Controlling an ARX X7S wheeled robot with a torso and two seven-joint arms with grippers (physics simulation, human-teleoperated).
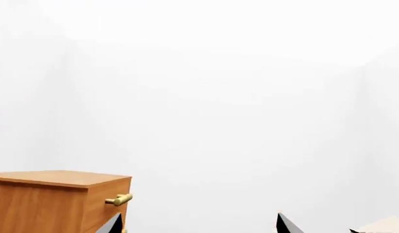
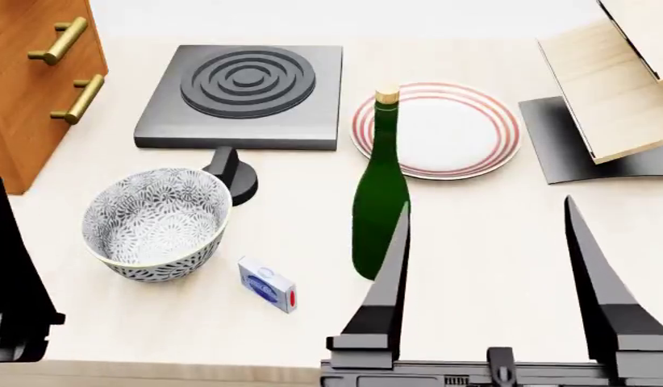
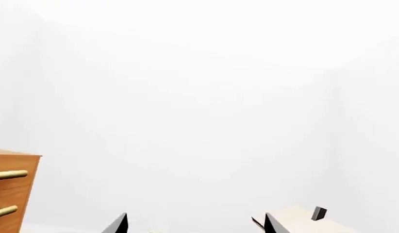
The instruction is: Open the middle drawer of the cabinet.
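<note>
The cabinet (image 2: 31,89) was seen at the bench's (image 2: 504,242) far left corner, beside the stove plate (image 2: 243,95), its middle drawer's handle (image 2: 77,98) untouched. A square approach to that brass bar would be needed before any straight pull. The right end effector (image 2: 488,266) was held released near the green bottle (image 2: 381,189); the left end effector was open too

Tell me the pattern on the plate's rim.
Thin red concentric rings on white, around the plate; the head view shows it best.
</note>
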